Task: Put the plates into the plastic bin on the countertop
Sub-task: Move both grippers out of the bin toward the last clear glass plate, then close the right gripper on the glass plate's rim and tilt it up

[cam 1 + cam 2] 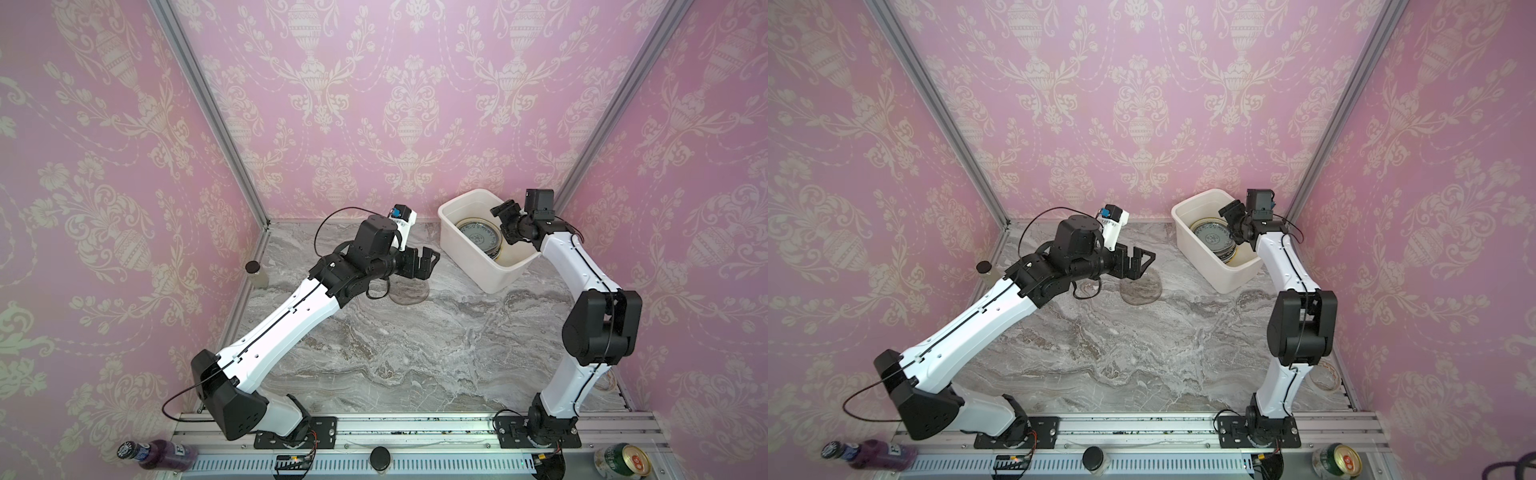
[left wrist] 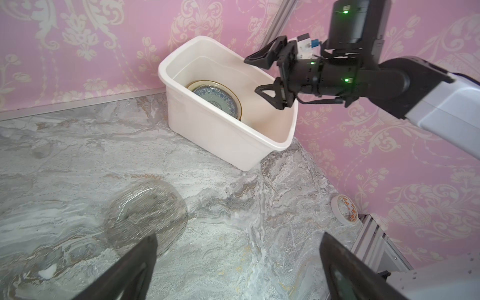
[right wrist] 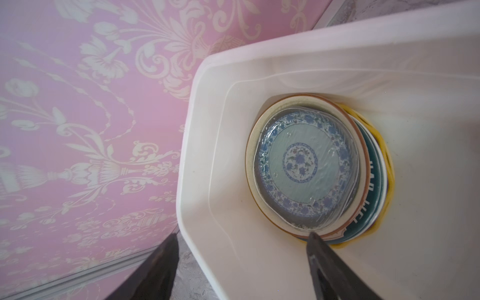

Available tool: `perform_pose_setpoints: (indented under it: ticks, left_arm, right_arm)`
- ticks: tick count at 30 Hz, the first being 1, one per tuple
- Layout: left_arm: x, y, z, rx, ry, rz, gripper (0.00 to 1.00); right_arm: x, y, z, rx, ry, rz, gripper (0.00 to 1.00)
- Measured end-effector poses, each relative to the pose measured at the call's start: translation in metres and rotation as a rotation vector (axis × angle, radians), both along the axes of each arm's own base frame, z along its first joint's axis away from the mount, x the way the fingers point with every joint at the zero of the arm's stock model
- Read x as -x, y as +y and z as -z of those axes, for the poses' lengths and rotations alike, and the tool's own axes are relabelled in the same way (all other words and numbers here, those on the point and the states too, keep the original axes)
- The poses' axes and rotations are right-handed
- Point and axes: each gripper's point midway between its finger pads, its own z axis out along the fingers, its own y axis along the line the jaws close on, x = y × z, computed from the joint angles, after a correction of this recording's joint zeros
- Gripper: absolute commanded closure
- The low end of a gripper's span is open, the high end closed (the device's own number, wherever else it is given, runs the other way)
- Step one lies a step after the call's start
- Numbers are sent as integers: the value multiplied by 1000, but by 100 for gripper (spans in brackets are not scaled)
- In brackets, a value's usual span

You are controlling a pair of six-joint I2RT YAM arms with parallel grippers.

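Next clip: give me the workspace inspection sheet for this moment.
Surface: grey marble countertop.
Job's things: stack of plates inside plastic bin; glass plate lying outside it.
Clutter: tape roll, jar by the walls; bottle, can on front rail.
Grippers: left gripper open, empty, near glass plate; right gripper open, empty, over bin.
Cables: black cable looping off left arm.
Surroundings: pink patterned walls.

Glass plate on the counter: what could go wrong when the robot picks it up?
The glass plate lies flat and see-through on the counter, so the open left gripper might slip off its rim. The right gripper hangs open at the bin, possibly blocking the way. The plates inside sit offset, so another could slide or chip.
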Motion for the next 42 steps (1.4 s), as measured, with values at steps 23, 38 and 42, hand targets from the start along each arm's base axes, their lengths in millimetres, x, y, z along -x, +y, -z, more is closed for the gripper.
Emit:
perform_pose_setpoints:
  ticks: [23,38,42]
  left_arm:
    - [-2,116,154,-39,599,-399,9]
    - [-32,101,218,89,683,-455,8]
    - [-43,102,225,133,681,-463,9]
  right_arm:
    - [159,225,66,324,106,-852,34]
    - [120,216,178,505,397,-828,44]
    - [111,216,189,525,413,-814,49]
